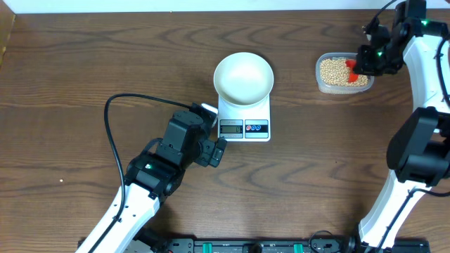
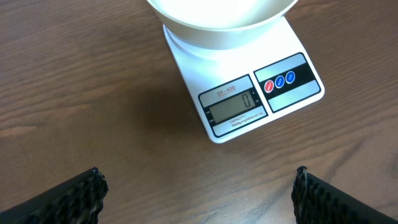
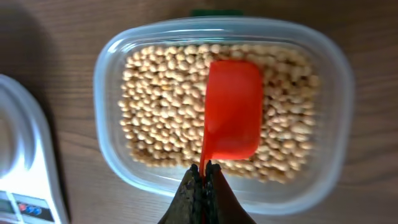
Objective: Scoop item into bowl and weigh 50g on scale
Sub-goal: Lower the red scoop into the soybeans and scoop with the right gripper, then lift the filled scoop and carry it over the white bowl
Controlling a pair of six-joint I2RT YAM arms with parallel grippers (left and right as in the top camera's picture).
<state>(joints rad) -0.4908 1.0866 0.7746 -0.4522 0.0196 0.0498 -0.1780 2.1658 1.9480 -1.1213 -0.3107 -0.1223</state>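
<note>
Pale-tan beans (image 3: 161, 106) (image 1: 336, 71) fill a clear plastic tub (image 3: 109, 155) (image 1: 321, 83) at the table's back right. My right gripper (image 3: 204, 169) (image 1: 365, 62) is shut on the handle of a red scoop (image 3: 232, 109) (image 1: 351, 66), which hangs over the beans with its underside facing the wrist camera. The white bowl (image 1: 243, 77) (image 2: 217, 18) stands on the white scale (image 1: 245, 126) (image 2: 245, 99), and nothing shows inside the bowl. The display reads 0. My left gripper (image 2: 199, 193) (image 1: 216, 149) is open just in front of the scale, nothing between its fingers.
The left arm (image 1: 151, 176) lies across the near left of the wooden table, with a black cable (image 1: 112, 133) looping beside it. The right arm (image 1: 422, 133) runs along the right edge. A corner of the scale (image 3: 18, 155) shows left of the tub.
</note>
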